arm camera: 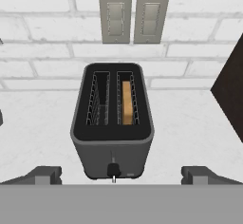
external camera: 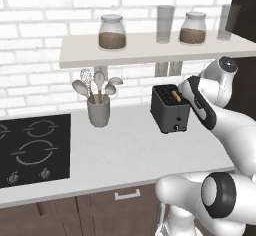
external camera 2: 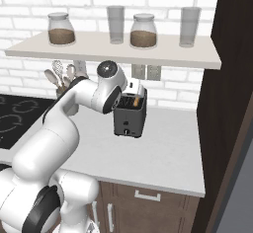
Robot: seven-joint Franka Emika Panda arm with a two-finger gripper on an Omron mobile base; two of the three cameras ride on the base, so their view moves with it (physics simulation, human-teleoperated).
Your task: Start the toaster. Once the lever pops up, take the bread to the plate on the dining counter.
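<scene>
The dark grey toaster (arm camera: 113, 118) stands on the worktop against the brick wall, also seen as the toaster (external camera: 168, 114) and the toaster (external camera 2: 129, 117) from the base. The bread (arm camera: 126, 102), a tan slice on edge, sits in its right slot and pokes out slightly as the bread (external camera: 175, 96). A small dark lever (arm camera: 113, 170) shows low on the toaster's front face. My gripper (arm camera: 122, 175) hovers above and in front of the toaster, open, its fingertips (arm camera: 45, 174) spread wider than the toaster with nothing between them. The plate and the dining counter are out of view.
A grey pot of wooden utensils (external camera: 98, 111) stands left of the toaster, and a black hob (external camera: 32, 147) lies further left. A shelf (external camera 2: 118, 49) with jars and glasses hangs overhead. Two wall switches (arm camera: 133, 16) sit behind the toaster. A dark tall cabinet (external camera 2: 232, 103) bounds the right.
</scene>
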